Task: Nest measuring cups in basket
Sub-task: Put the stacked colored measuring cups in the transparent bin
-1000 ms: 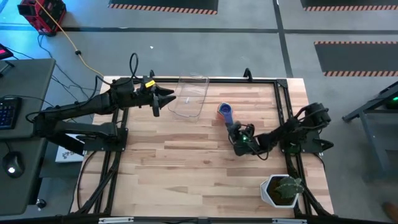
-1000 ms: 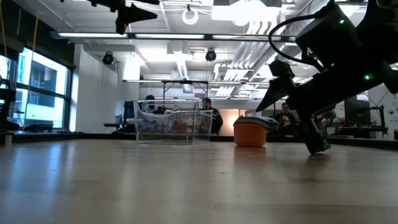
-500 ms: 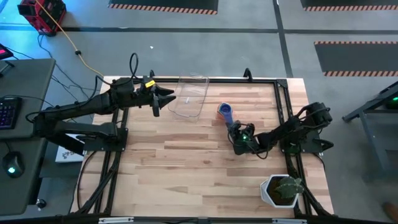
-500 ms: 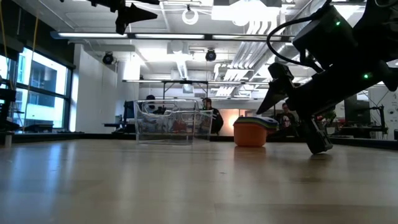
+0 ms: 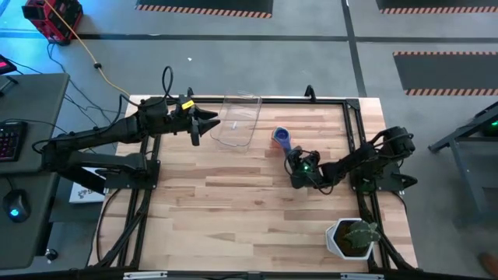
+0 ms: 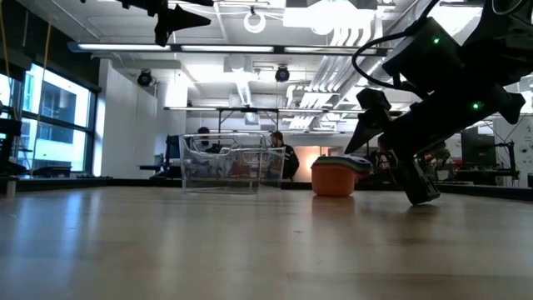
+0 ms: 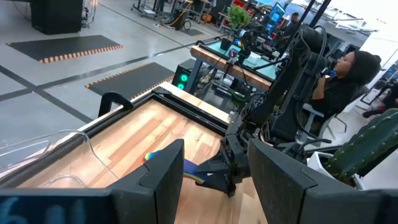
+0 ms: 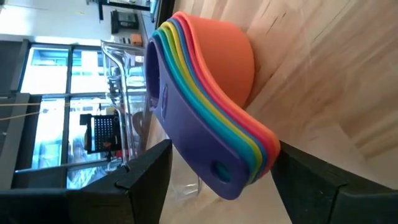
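The measuring cups (image 5: pixel 282 140) sit nested in one stack on the table, right of the basket. The orange cup (image 8: pixel 224 56) is outermost and rests on the wood. The purple cup is innermost, and the flat handles (image 8: pixel 230 162) are fanned together. My right gripper (image 5: pixel 292 159) is low at the handle side, open. Its fingers (image 8: pixel 146 180) stand on either side of the handle ends with the right one against them. The clear basket (image 5: pixel 237 120) stands on its base at the far middle. My left gripper (image 5: pixel 212 120) hangs open in the air to the basket's left.
A white pot with a green plant (image 5: pixel 354 237) stands at the near right corner. A black frame (image 5: pixel 311 99) rims the table. People and benches show in the room beyond. The wood in front of the basket and cups is bare.
My right gripper has swung a little toward the stack of cups and stays open. The cups have shifted slightly and the basket has not moved.
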